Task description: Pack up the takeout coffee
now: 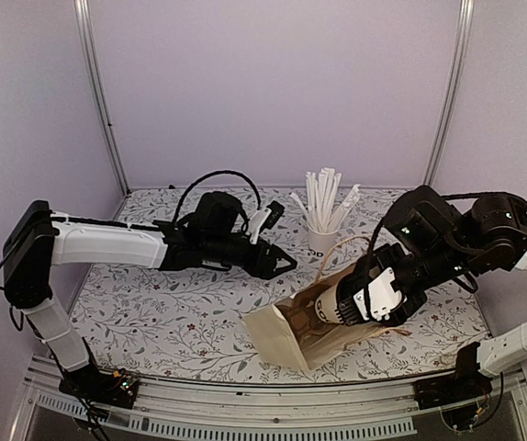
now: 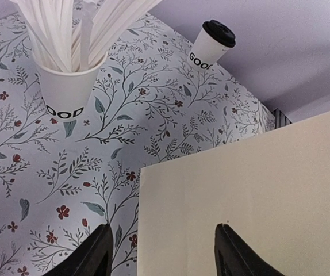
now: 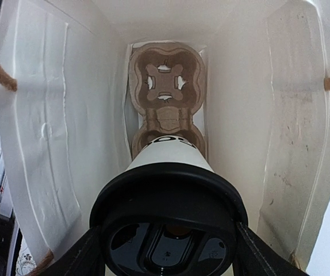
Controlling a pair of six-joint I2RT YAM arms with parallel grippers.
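Lilac walls enclose a floral-print tabletop (image 1: 153,312).

Top view: a cream paper bag (image 1: 286,338) lies tilted with its mouth toward the right arm, so a cup can enter along that arm's reach. The right end effector (image 1: 353,303) is clamped on the takeout coffee (image 1: 330,308), which is at the bag's mouth. The left end effector (image 1: 282,263) hovers clear of the bag, near the straw cup (image 1: 321,241).

Left wrist view: its fingers (image 2: 103,253) stand apart and empty, facing the bag's side panel, probably positioned to steady it. A second lidded cup (image 2: 212,41) stands well beyond.

Right wrist view: the grip sits at the black lid (image 3: 168,230), leaving the base free for the near socket of the pulp carrier (image 3: 166,86) at the bag's bottom. Whether the base has seated cannot be told.
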